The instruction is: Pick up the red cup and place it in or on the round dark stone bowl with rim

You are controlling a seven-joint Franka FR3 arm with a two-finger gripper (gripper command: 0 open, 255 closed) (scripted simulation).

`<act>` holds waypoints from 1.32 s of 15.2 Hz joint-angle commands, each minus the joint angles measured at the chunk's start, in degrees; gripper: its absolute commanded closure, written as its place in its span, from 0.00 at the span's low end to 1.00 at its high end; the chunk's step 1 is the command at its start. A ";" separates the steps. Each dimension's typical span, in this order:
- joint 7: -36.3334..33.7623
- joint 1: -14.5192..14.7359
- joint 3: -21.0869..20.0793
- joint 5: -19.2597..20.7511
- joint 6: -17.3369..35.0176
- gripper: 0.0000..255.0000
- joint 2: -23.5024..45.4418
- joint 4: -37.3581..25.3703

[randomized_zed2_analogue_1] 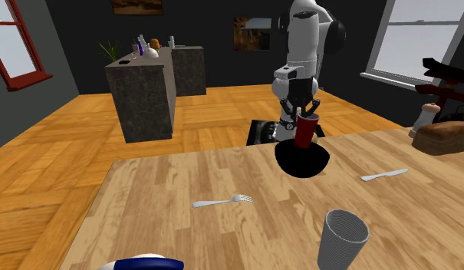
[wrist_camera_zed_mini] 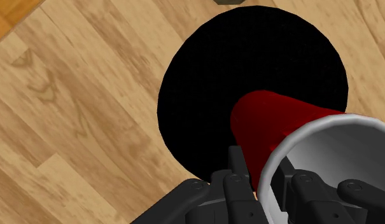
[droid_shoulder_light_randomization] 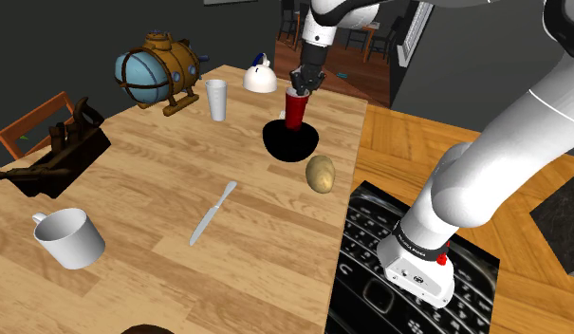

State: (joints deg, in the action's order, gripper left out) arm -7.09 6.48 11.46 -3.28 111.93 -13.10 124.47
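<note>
Red cup [droid_shoulder_light_randomization: 296, 111], tapered and pale inside, is held roughly upright over the round black bowl [droid_shoulder_light_randomization: 291, 142], which sits toward the far right of the light wooden table [droid_shoulder_light_randomization: 161, 180] in the shoulder view. The cup's base stands at about the level of the bowl's rim; whether it touches the bowl cannot be told. Closed on the cup's lip is the all-black two-finger gripper [droid_shoulder_light_randomization: 304, 83], with one finger inside the wall and one outside, as the wrist view shows. The step in hand is judged to be the set-down and release. It calls for lowering straight down until the base seats near the bowl's middle, with the cup kept vertical. The fingers should then part only a little and lift away vertically, so the inner finger does not drag the lip and tip the cup. A brownish potato [droid_shoulder_light_randomization: 320, 174] lies just near of the bowl. A white kettle [droid_shoulder_light_randomization: 260, 77] and a white tumbler [droid_shoulder_light_randomization: 216, 100] stand to its far left, with a blue-and-brass submarine model [droid_shoulder_light_randomization: 157, 68] beyond them. A grey table knife [droid_shoulder_light_randomization: 212, 213] and a white mug [droid_shoulder_light_randomization: 71, 237] lie well apart on the near side. Nothing stands in the line of descent; the potato, being closest, would matter only if the cup toppled.
</note>
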 commanded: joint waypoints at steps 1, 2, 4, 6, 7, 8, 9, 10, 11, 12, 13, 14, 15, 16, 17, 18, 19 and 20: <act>0.23 -0.03 0.09 -0.08 1.54 1.00 0.30 1.21; 0.33 -0.02 0.11 -0.14 2.31 1.00 0.49 1.80; 0.53 -0.01 0.17 -0.26 3.86 1.00 0.91 2.95; 0.59 -0.01 0.18 -0.29 4.28 1.00 1.03 3.25; 0.59 -0.01 0.18 -0.29 4.28 1.00 1.03 3.25; 0.59 -0.01 0.18 -0.29 4.28 1.00 1.03 3.25; 0.59 -0.01 0.18 -0.29 4.28 1.00 1.03 3.25; 0.59 -0.01 0.18 -0.29 4.28 1.00 1.03 3.25; 0.59 -0.01 0.18 -0.29 4.28 1.00 1.03 3.25; 0.59 -0.01 0.18 -0.29 4.28 1.00 1.03 3.25; 0.59 -0.01 0.18 -0.29 4.28 0.00 1.03 3.25; 0.59 -0.01 0.19 -0.29 4.29 0.00 1.03 3.25; 0.59 -0.01 0.19 -0.29 4.29 0.00 1.03 3.26; 0.59 -0.01 0.19 -0.29 4.29 0.00 1.03 3.26; 0.59 -0.01 0.19 -0.29 4.29 0.00 1.03 3.26; 0.59 -0.01 0.19 -0.29 4.29 0.00 1.03 3.26; 0.47 -0.08 0.20 -0.12 2.34 0.00 0.49 1.84; 0.37 -0.15 0.22 0.04 0.40 0.00 0.03 0.35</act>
State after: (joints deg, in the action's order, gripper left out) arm -6.73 6.44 11.61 -3.42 114.07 -12.49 125.94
